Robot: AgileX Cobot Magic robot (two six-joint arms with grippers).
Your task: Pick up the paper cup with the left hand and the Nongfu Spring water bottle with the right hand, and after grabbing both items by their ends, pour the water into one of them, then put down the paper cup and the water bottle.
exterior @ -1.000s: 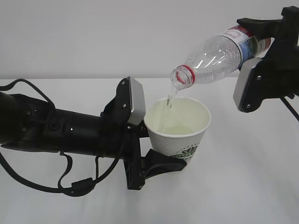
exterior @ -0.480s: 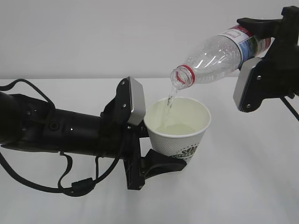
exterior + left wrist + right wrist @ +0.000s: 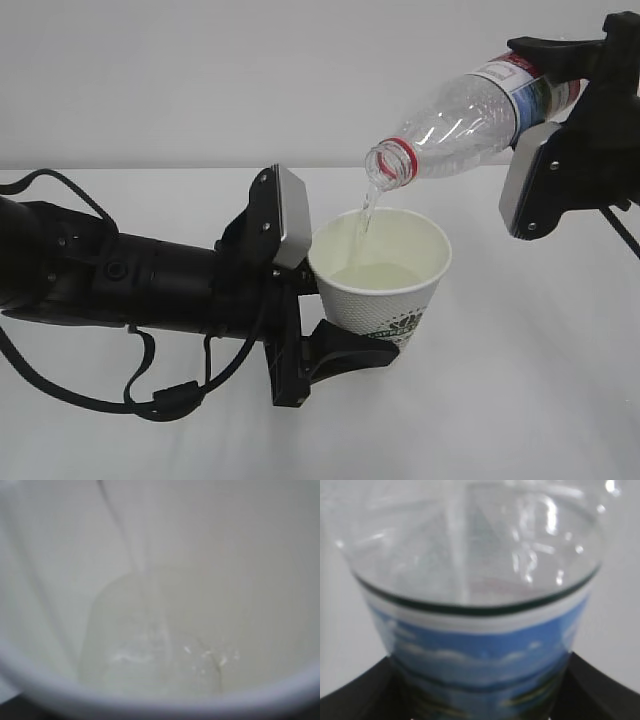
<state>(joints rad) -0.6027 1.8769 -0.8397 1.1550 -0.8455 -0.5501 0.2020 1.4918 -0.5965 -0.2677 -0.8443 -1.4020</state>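
A: We start at the left. The left hand reaches in low and nearly level, its jaws clamped on the lower end of the paper cup, so the rim is clear of the fingers

B: We agree. The cup is upright, mouth up, lifted off the white table. Gripping low leaves the whole opening free for the stream, we judge

A: From the left wrist view we see mostly the cup's inside wall, a thin stream running down it, and the water pooled at the bottom. The fingers themselves barely show at the bottom corners of that picture

B: Moving toward the middle: the water falls as a narrow thread from the bottle mouth, which sits just above the far part of the rim, not touching it

A: The Nongfu Spring water bottle is tipped neck-down toward the left, red ring lowest, base up at the far right. We judge that slant keeps the flow slow and aimed

B: On the right, the right hand is closed around the labelled base end; the right wrist view shows the bottle's label band seated between two dark fingers

A: We read the step as mid-pour; the cup looks well short of full. Setting both down is not yet done
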